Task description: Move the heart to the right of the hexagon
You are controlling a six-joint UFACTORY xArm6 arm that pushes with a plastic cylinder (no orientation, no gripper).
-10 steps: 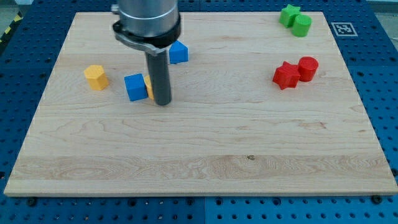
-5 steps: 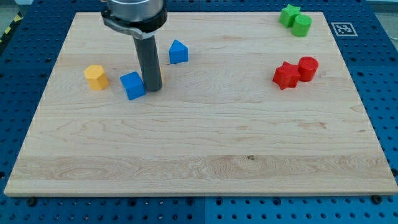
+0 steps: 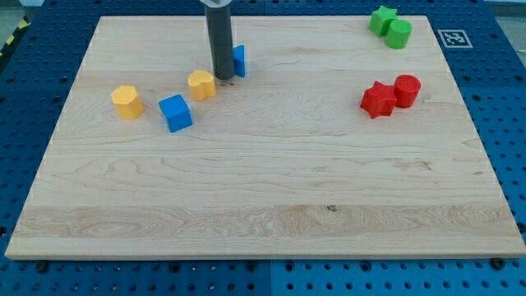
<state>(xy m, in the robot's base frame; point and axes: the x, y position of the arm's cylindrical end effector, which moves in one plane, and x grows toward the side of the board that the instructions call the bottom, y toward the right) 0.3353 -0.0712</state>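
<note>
A wooden tabletop (image 3: 271, 189) carries small blocks. My tip (image 3: 222, 76), the end of a dark rod with no gripper and nothing held, sits just right of the yellow heart (image 3: 201, 84) and in front of a blue block (image 3: 239, 60) it partly hides. The yellow hexagon (image 3: 126, 101) lies toward the view's left, with a blue cube (image 3: 176, 113) between them, seemingly clear of both. To push well, I would bring my tip round above the heart and nudge gently. No containers appear.
</note>
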